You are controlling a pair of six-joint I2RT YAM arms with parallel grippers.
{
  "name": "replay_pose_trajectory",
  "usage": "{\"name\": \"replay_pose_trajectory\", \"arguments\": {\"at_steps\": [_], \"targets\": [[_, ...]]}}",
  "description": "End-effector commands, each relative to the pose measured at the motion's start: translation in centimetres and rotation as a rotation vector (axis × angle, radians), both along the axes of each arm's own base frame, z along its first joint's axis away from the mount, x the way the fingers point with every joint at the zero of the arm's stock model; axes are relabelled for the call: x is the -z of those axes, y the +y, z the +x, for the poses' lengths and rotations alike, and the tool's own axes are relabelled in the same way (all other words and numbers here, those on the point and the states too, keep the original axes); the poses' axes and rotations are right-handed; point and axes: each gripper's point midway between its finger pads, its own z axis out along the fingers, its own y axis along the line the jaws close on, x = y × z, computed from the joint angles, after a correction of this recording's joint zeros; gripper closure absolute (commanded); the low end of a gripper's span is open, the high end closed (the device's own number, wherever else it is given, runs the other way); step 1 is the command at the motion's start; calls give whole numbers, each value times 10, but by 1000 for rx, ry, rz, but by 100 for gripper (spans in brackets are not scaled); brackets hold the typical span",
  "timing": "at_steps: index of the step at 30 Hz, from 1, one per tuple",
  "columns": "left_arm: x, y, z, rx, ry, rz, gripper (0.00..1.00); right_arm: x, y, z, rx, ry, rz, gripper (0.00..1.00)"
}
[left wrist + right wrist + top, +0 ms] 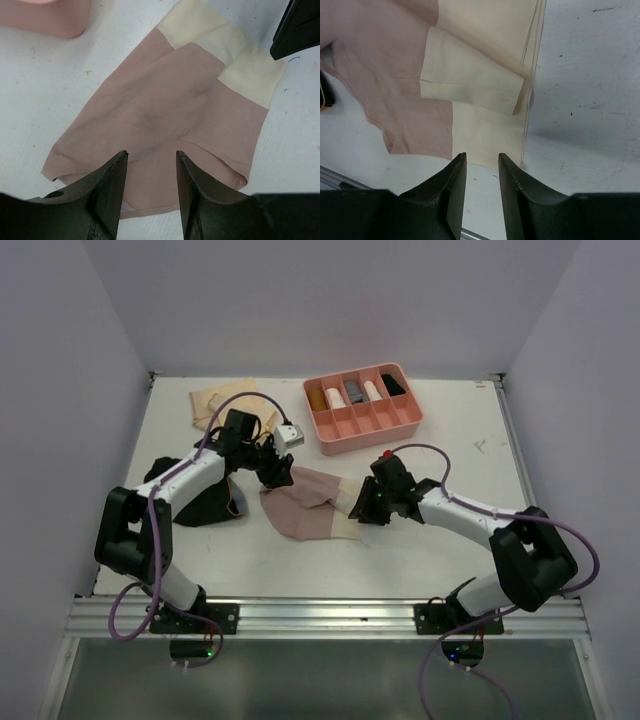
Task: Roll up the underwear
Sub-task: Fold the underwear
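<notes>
Soft, matt, lightly creased pink-and-cream cloth underwear on a matt white, faintly scuffed table, near a smooth pink plastic tray and the right gripper with its matt black fingers.

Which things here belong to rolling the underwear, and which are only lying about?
For the job:
pink-and-cream underwear
black underwear
tan underwear
pink divided tray

Lying about:
rolled cloths inside the tray

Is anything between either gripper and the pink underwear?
Nothing visible. The left gripper hangs open over the pink underwear, the right gripper open at its cream edge; the tray and black underwear lie off to the side.
</notes>
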Motion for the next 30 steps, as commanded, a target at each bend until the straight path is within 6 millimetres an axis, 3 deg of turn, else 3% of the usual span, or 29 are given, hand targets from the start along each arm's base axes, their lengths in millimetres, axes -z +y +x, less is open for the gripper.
{"name": "replay_pose_trajectory", "arguments": {"at_steps": [1,11,30], "targets": [[-16,-9,15,-22,-64,-51,52,-15,7,29,137,-122,102,63],[-20,-10,16,-40,-44,-61,52,-3,-12,45,154,-160,91,59],[-20,-12,26,-59,-24,-57,52,13,1,50,104,-148,130,59]]}}
